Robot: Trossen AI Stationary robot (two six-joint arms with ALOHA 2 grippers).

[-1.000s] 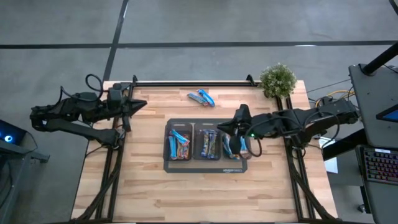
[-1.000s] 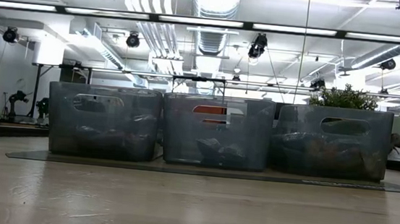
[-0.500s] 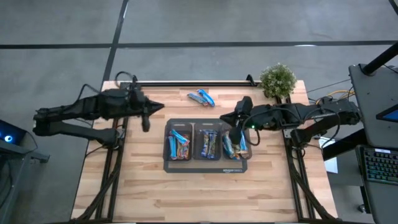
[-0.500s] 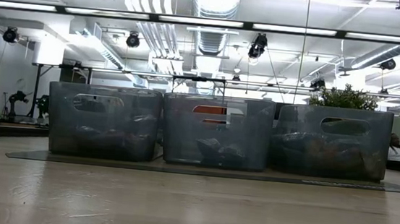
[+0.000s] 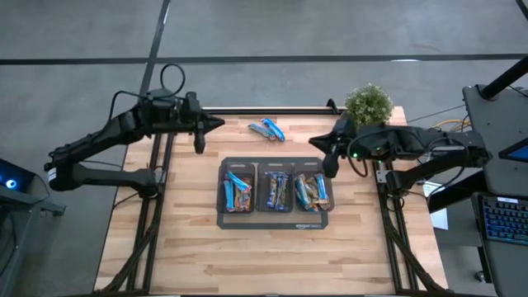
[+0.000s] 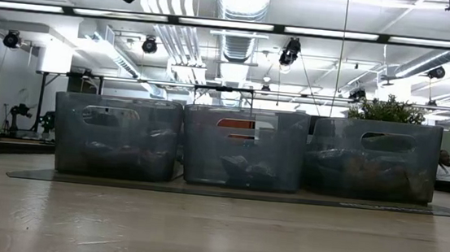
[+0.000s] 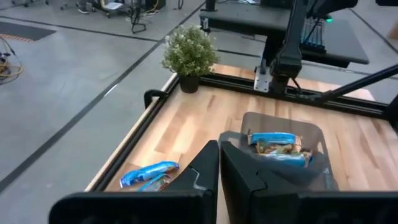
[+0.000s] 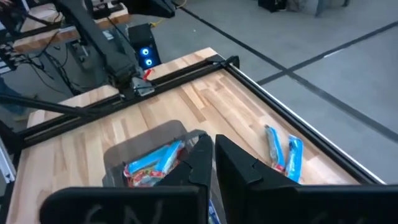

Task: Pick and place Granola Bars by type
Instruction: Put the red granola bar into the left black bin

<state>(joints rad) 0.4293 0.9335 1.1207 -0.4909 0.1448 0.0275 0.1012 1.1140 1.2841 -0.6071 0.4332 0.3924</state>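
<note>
Two loose Granola Bars (image 5: 266, 129) in blue wrappers lie flat on the wood near the table's far edge; they also show in the left wrist view (image 7: 149, 174) and in the right wrist view (image 8: 283, 151). More bars lie in three clear bins: left (image 5: 237, 191), middle (image 5: 276, 191) and right (image 5: 313, 191). My left gripper (image 5: 219, 124) hangs shut and bare in the air, left of the loose bars. My right gripper (image 5: 313, 140) is shut and bare too, above the table beyond the right bin and right of the loose bars.
The three bins stand side by side on a dark tray (image 5: 272, 221) at the table's middle. A small potted plant (image 5: 368, 106) stands at the far right corner. A black rail (image 5: 256, 110) runs along the far edge. Bare wood lies in front of the tray.
My left gripper has swung from the table's left edge toward the far edge and toward the loose bars, staying shut. My right gripper has risen from over the right bin and drawn back toward the far right, also shut. No bar has moved.
</note>
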